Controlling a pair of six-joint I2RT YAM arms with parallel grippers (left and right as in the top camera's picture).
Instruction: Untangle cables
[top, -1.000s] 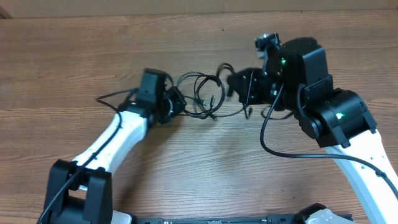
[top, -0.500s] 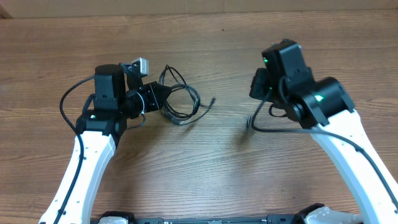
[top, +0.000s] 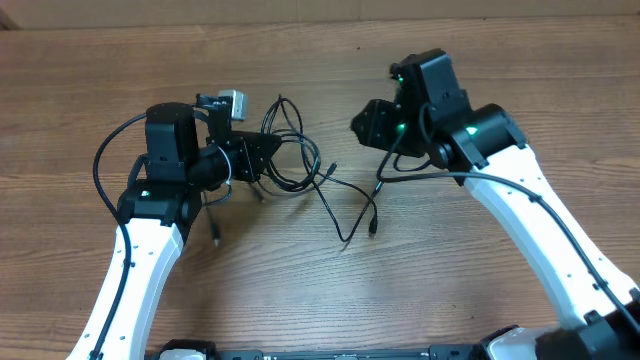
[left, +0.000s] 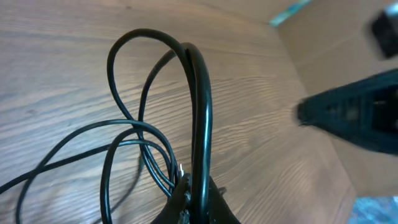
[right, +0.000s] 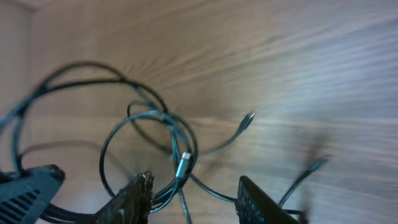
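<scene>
A tangle of thin black cables (top: 296, 168) hangs over the wooden table between my arms. My left gripper (top: 258, 156) is shut on one loop at the tangle's left side. In the left wrist view that loop (left: 199, 106) rises straight out of the closed jaws of the left gripper (left: 198, 190). One loose cable (top: 345, 225) trails from the tangle toward the table's front and ends in a plug (top: 372, 228). My right gripper (top: 362, 124) hovers to the right of the tangle, open. In its wrist view the right gripper (right: 193, 199) has its fingers wide apart, and a silver plug (right: 183, 165) and several strands show between them, unpinched.
Thick black arm wires loop beside the left arm (top: 103, 160) and under the right wrist (top: 405, 168). A cardboard wall (top: 320, 8) runs along the table's far edge. In the left wrist view, the right gripper shows as a dark shape (left: 354, 115).
The arms pulled apart from the middle. My right gripper opened and let its cable go, then swung back left toward the tangle. A loose strand now dangles from the tangle.
</scene>
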